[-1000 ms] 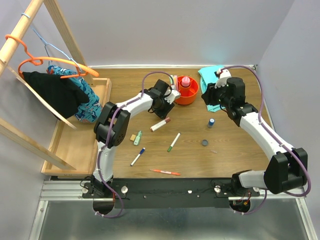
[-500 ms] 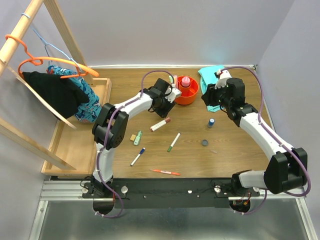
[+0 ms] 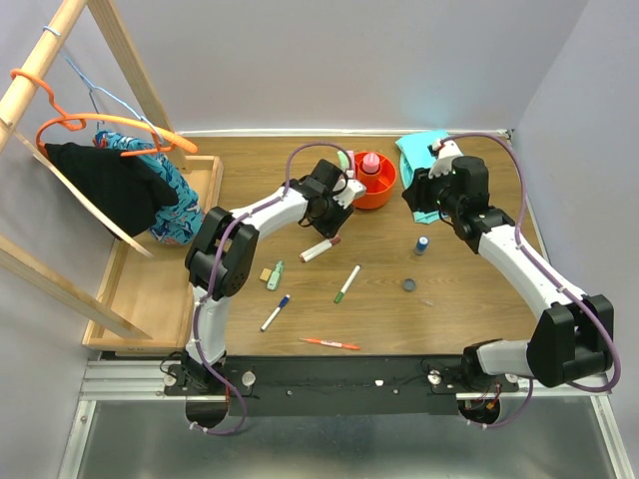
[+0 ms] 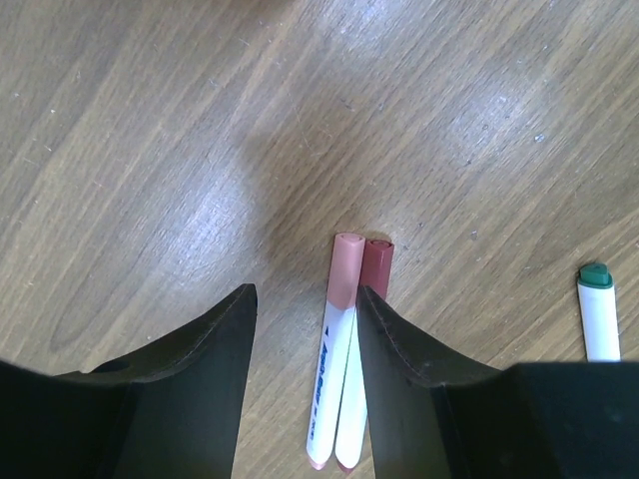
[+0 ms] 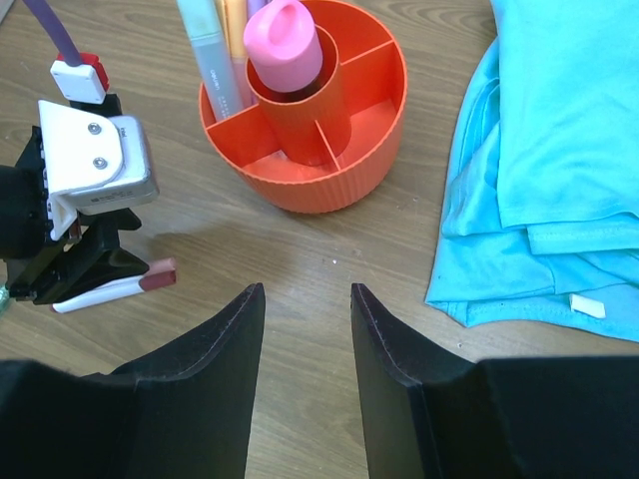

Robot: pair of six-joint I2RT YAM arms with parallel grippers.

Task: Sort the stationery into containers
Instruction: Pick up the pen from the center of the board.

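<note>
at the left of the wooden table lie a tan eraser, a pale green highlighter and a blue-capped pen, well apart from the tub.

next come two white markers lying touching, side by side: a pink-capped marker and a dark red-capped marker. they look light, stiff and smooth, with round barrels likely to roll or slip out of a pinch. the best hold is probably across the barrel near mid-length. since they touch, one squeeze could take both or flick one away.

the left gripper hangs over them, jaws apart and empty. the pair sits against one finger rather than centred.

further right, a green-capped marker and a red pen lie loose.

the orange tub holds a pink glue bottle in its central cup and upright highlighters in an outer compartment.

the right gripper hovers just beside the tub, jaws apart with nothing between them.

a dark disc and a blue-capped bottle wait nearby, and a teal cloth lies rightmost.
</note>
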